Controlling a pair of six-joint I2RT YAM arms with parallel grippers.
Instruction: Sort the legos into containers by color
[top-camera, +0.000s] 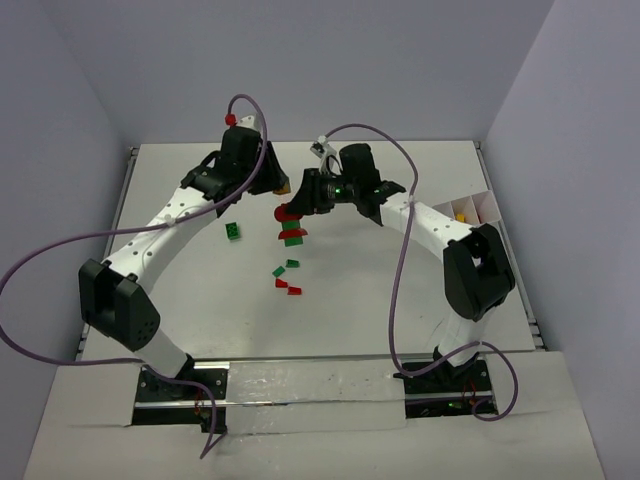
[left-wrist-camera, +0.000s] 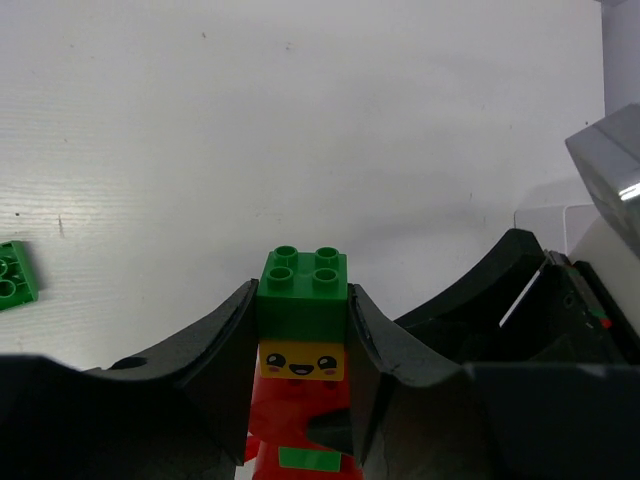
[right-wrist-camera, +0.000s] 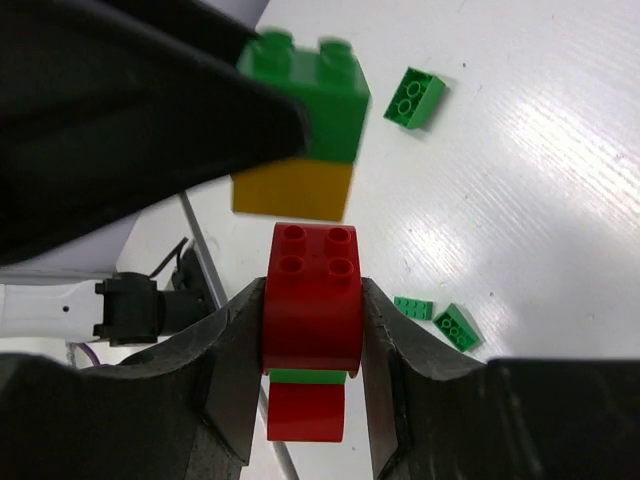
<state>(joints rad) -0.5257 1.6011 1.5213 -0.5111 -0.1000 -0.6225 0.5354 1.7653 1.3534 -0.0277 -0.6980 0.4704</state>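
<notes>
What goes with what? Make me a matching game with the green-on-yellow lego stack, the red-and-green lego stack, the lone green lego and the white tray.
Things: 1 green-on-yellow lego stack; 2 red-and-green lego stack; 3 lone green lego; 4 white tray.
Places: A loose on the table; B in the left gripper; C at the table's right edge; D in the right gripper.
Pairs: 1-B, 2-D, 3-A, 4-C.

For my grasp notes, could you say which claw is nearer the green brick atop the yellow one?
Left: the left claw clamps that green brick; the right claw grips the red brick beyond the yellow brick.
</notes>
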